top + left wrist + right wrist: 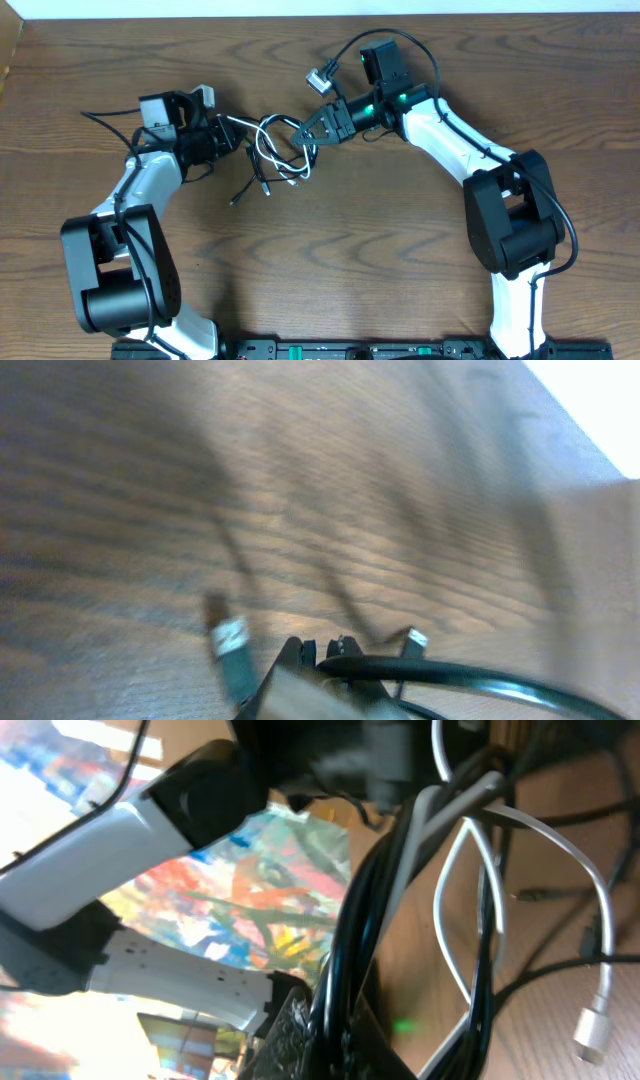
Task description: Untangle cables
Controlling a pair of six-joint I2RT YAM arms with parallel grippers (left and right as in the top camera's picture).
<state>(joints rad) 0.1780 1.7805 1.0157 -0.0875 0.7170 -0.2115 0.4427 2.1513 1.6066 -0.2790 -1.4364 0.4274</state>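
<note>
The cables (pixel 275 150) hang tangled over the middle of the table, white loops mixed with thin black cords. Two black plug ends (pixel 236 199) trail toward the front. My left gripper (pixel 240 140) sits at the tangle's left side, and in the blurred left wrist view my left gripper (pixel 325 650) is shut on a black cable (pixel 450 675), with two plug ends (pixel 230 640) hanging nearby. My right gripper (pixel 303 134) is at the tangle's right side. In the right wrist view my right gripper (pixel 340 1030) is shut at a bundle of black cables (pixel 350 940); a white cable (pixel 470 890) loops beside it.
The two grippers face each other only a short way apart. The left arm (pixel 110 830) fills the background of the right wrist view. Thicker black robot wires with grey connectors (pixel 322 78) hang by each wrist. The table's far edge (pixel 300 12) runs along the top.
</note>
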